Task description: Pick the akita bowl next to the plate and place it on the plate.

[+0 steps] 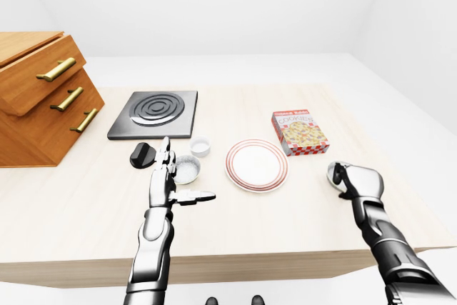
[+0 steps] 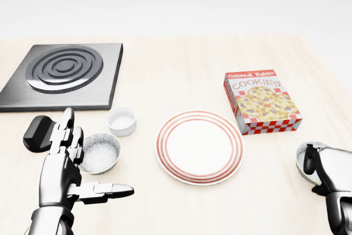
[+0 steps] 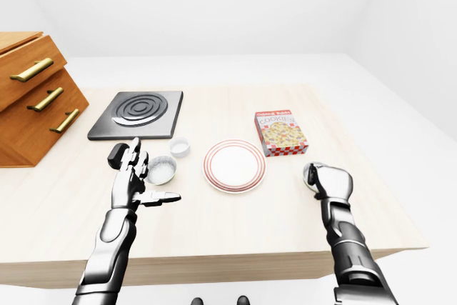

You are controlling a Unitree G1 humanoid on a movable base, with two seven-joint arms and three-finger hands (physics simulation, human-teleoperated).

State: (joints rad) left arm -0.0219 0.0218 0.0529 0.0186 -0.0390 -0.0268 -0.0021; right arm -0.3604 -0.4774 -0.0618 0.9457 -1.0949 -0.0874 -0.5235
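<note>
Left hand (image 2: 66, 171) is up with fingers held together and thumb jutting right, gripping nothing, its fingertips just beside the akita bowl (image 2: 100, 153). That bowl sits on the table (image 2: 181, 53) left of the red-ringed plate (image 2: 199, 146), a small white ramekin (image 2: 121, 120) above it. Right hand (image 2: 329, 170) is curled tight around another bowl's rim (image 2: 301, 164), right of the plate, below the cookie box (image 2: 262, 101).

Our left hand (image 2: 60, 171) and right hand (image 2: 330, 171) are glossy silver metal with black joints, on segmented silver-and-black forearms.
</note>
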